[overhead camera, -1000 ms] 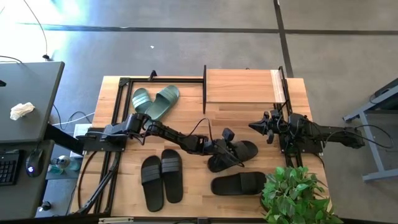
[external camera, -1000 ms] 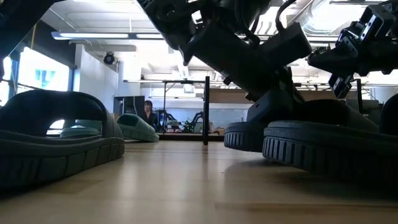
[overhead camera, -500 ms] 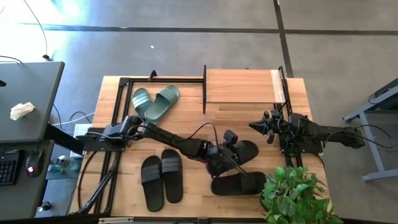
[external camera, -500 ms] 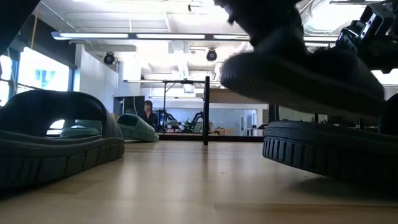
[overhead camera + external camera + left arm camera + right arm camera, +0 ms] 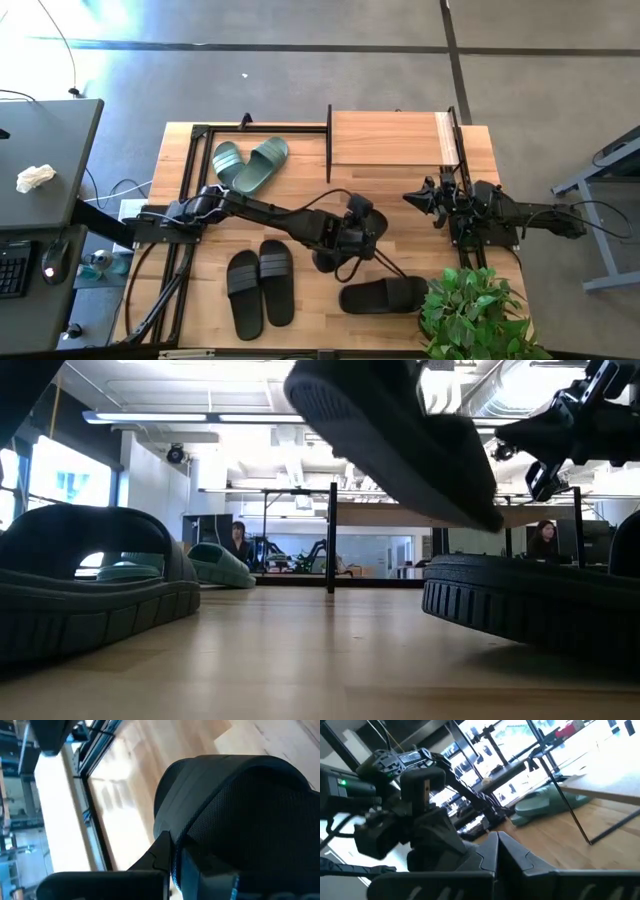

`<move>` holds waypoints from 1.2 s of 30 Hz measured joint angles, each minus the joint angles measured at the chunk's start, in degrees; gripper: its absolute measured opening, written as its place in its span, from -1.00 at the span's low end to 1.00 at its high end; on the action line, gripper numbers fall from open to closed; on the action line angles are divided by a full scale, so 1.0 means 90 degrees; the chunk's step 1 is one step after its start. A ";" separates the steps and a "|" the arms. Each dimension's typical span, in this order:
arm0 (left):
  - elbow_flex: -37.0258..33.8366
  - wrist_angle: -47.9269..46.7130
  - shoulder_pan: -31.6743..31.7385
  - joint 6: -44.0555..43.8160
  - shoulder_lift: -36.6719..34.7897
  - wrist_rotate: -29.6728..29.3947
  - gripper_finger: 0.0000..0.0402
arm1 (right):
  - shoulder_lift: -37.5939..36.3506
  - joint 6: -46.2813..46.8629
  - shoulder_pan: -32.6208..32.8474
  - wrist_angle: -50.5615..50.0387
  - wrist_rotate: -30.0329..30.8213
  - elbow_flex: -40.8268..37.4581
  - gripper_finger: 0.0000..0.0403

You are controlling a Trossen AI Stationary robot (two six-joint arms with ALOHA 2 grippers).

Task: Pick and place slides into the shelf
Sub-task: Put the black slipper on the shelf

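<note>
The left pincer (image 5: 352,228), near the middle of the worktop (image 5: 300,190), was pinched on a black slide (image 5: 400,435). The low view showed that slide tilted and clear of the wood, its sole toward the camera.

Left to right across the worktop:
- The green pair (image 5: 248,163) lay at the far left, inside an open black frame (image 5: 190,150).
- A black pair (image 5: 259,285) lay side by side at the near edge.
- The carried slide hung at the centre.
- Its mate (image 5: 383,296) lay flat at the near edge beside a potted plant (image 5: 475,310).
- The shelf (image 5: 392,138), topped by a pale board, stood against the far edge, toward the right corner.
- The right pincer (image 5: 424,198) waited above the right edge with its fingers pressed together on nothing.

Step in hand, as judged: the lift of one slide was done and the carry to the shelf had not finished; five slides were still on the wood. The next move called for a swing toward the far edge. The slide would have to be levelled and kept clear of the upright rod (image 5: 329,145) at the shelf's left end. Whether it was meant for the board or the space beneath could not be told.
</note>
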 joint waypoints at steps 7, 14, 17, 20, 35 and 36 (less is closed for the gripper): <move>0.1105 -0.0764 0.0014 -0.0179 -0.0041 -0.1072 -0.99 | 0.0000 0.0272 -0.0001 0.0054 -0.0040 0.0000 -1.00; 0.1082 -0.0310 0.0430 0.0085 -0.0311 -0.1934 -1.00 | 0.0000 0.0274 0.0000 0.0236 -0.0172 0.0000 -1.00; 0.1085 0.0352 0.0747 0.0434 -0.0323 -0.2212 -1.00 | -0.0019 0.0277 -0.0002 0.0308 -0.0210 0.0000 -1.00; 0.1085 0.1296 0.1089 0.0461 -0.0330 -0.2243 -1.00 | -0.0035 0.0276 -0.0001 0.0340 -0.0211 0.0000 -1.00; 0.1085 0.2563 0.2681 -0.0048 0.0134 -0.2403 -1.00 | -0.0029 0.0568 0.0000 0.0331 -0.0214 0.0000 -1.00; 0.1085 0.2548 0.2719 -0.0114 0.0197 -0.2348 -1.00 | -0.0029 0.0565 -0.0002 0.0331 -0.0215 0.0000 -1.00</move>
